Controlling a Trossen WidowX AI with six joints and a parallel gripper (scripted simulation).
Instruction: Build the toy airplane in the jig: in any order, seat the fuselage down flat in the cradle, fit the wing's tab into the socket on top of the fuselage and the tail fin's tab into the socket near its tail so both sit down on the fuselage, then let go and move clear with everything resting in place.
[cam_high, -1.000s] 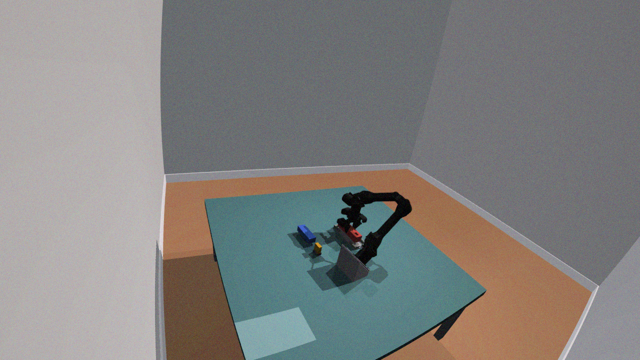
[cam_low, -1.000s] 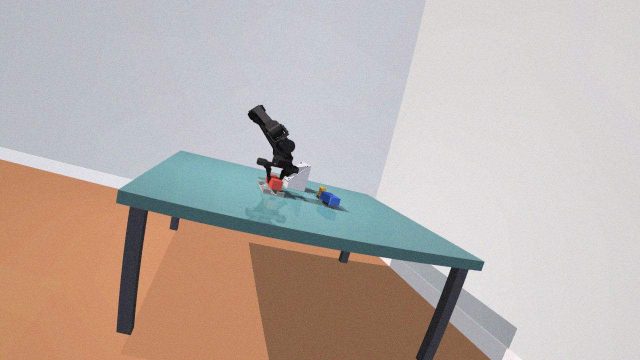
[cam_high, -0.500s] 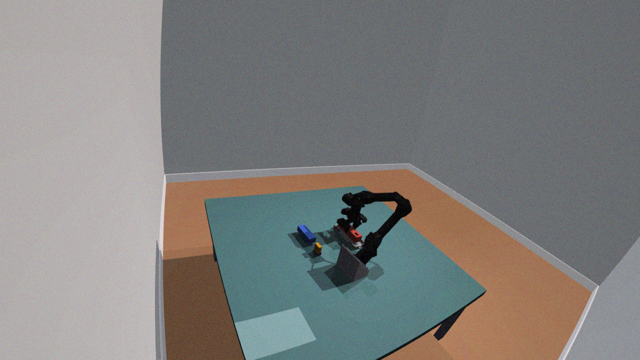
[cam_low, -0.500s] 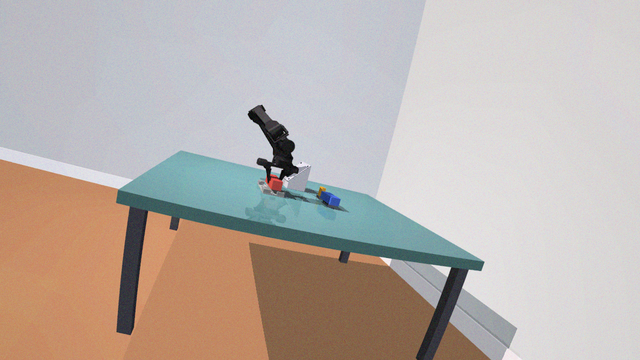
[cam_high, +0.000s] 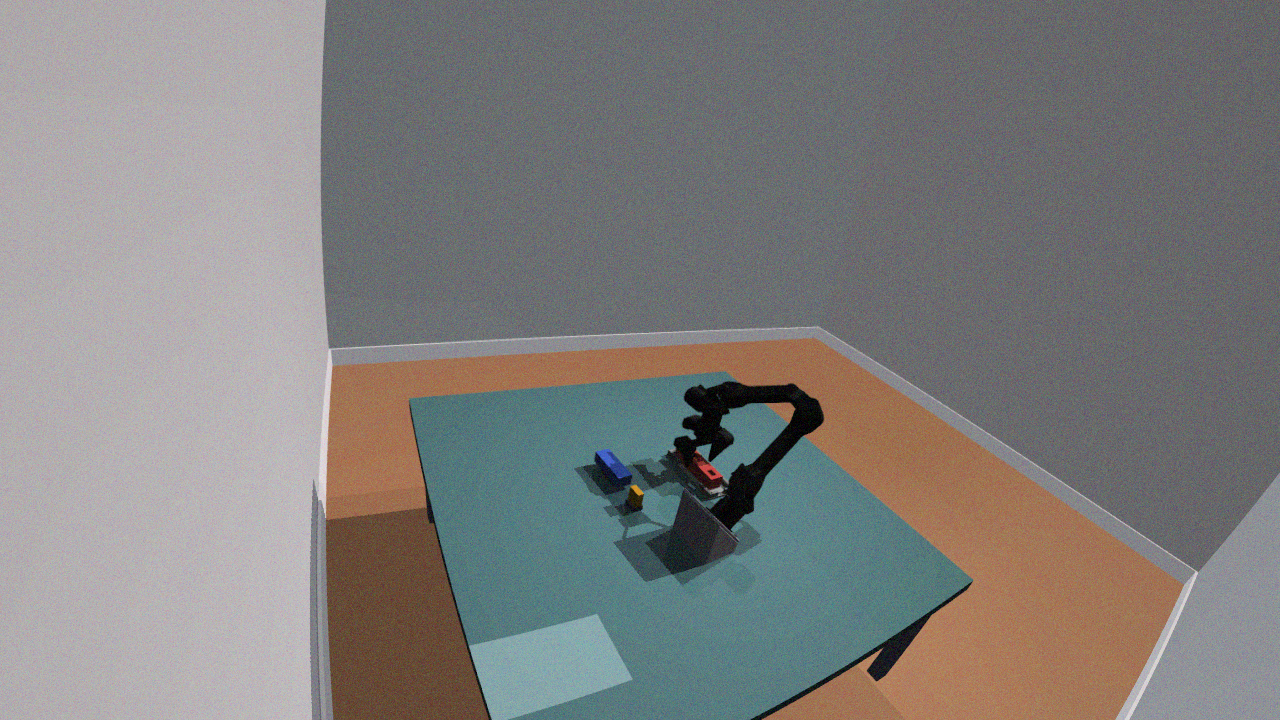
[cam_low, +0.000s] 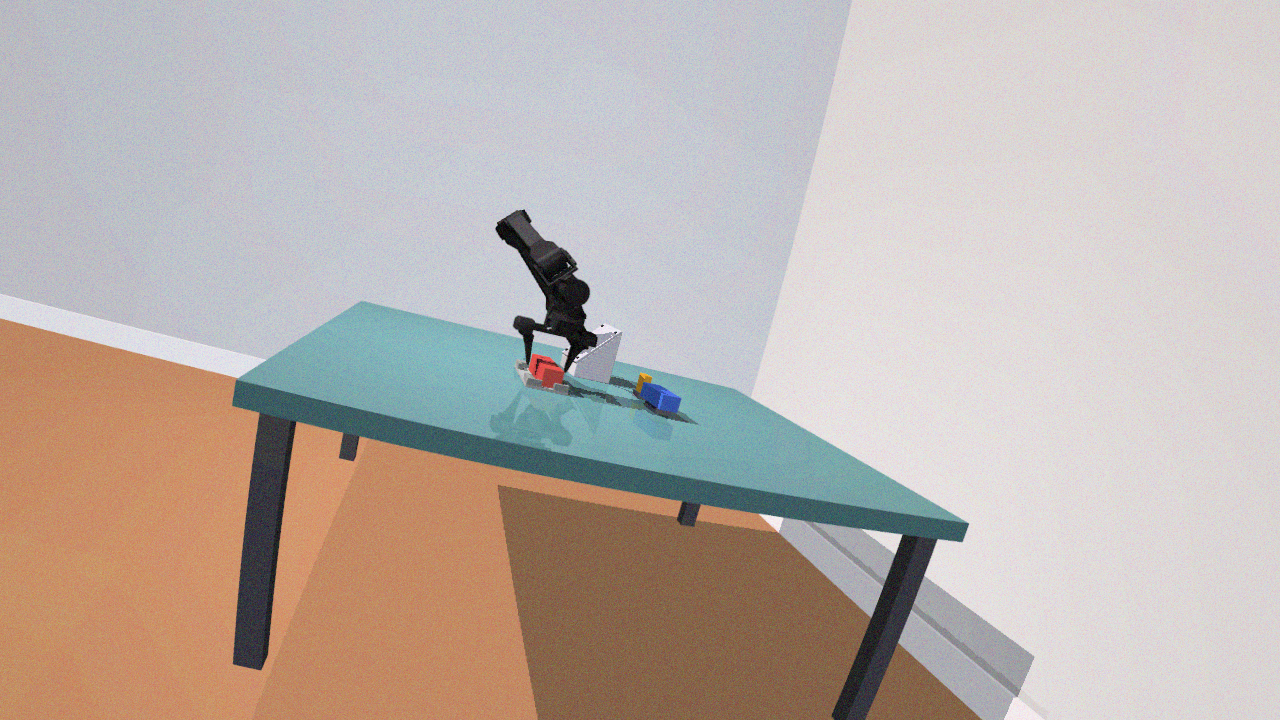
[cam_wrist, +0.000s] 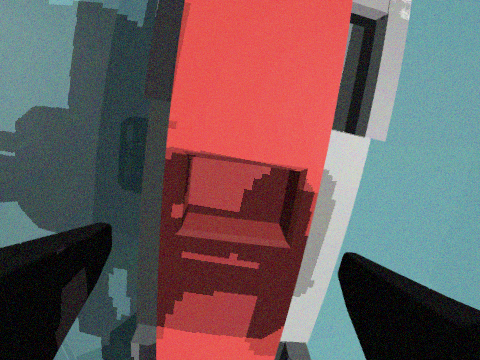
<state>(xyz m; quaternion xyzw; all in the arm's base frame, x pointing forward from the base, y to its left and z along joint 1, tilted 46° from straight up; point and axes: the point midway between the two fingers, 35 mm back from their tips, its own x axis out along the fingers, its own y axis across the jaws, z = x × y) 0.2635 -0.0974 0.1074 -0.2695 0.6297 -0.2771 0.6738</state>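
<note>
The red fuselage (cam_high: 706, 471) (cam_low: 551, 375) (cam_wrist: 255, 85) lies lengthwise in the grey-white cradle (cam_low: 561, 389) (cam_wrist: 345, 175), low between its walls. It looks level, but its underside is hidden. A rectangular socket opens upward in the wrist view. My gripper (cam_high: 702, 454) (cam_low: 547, 366) (cam_wrist: 228, 252) is open, with one fingertip on each side of the fuselage and a visible gap to it on both sides. The blue wing (cam_high: 613, 468) (cam_low: 660, 398) lies on the table away from the cradle. The small orange tail fin (cam_high: 635, 497) (cam_low: 641, 383) stands near one end of the wing.
A pale wedge-shaped block (cam_high: 698, 537) (cam_low: 595, 362) stands on the teal table (cam_high: 537, 555) (cam_low: 429, 394) near the arm's base, close to the cradle. A pale rectangle (cam_high: 550, 662) shows at the table's near left corner in the top view.
</note>
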